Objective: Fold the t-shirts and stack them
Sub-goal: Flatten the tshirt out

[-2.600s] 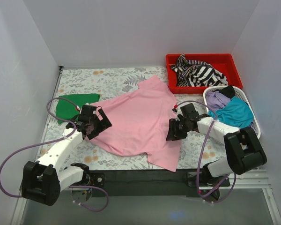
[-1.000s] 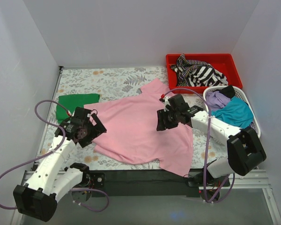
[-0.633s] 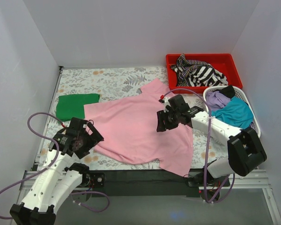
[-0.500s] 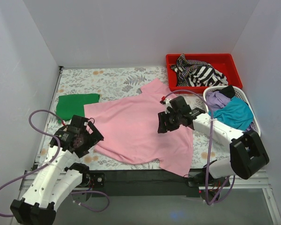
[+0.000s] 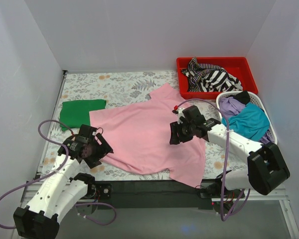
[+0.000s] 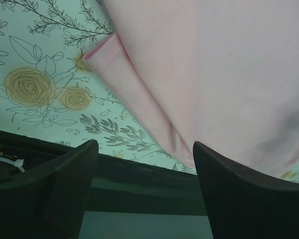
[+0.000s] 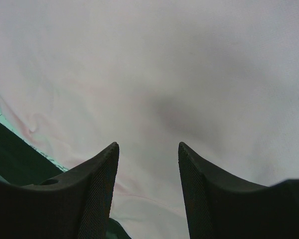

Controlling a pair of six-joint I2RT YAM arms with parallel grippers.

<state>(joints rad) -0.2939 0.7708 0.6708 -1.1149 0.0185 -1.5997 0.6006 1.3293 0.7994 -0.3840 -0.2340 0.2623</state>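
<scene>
Five t-shirts are in view. One large light pink cotton t-shirt (image 5: 144, 134) lies spread, mostly flat, across the middle of the floral-printed desk (image 5: 119, 84), one sleeve pointing to the far side and one corner reaching the near edge. One dark green t-shirt (image 5: 79, 112) sits folded into a rectangle at the left, just beside the pink one's left edge. One black-and-white striped t-shirt (image 5: 212, 77) lies crumpled in the single red plastic bin (image 5: 217, 60) at the far right. One purple t-shirt (image 5: 232, 105) and one teal t-shirt (image 5: 249, 119) are bundled together in the single white slotted basket (image 5: 272, 130), just in front of the red bin.

There are two arms. The left gripper (image 5: 92, 149) is at the pink shirt's near-left hem; in its wrist view the left gripper (image 6: 144, 167) has its jaws spread wide with nothing between them, the folded pink hem lying below. The right gripper (image 5: 177, 135) is over the right half of the pink shirt; its wrist view shows the right gripper (image 7: 147, 184) with jaws apart above smooth pink cloth, pinching nothing.
</scene>
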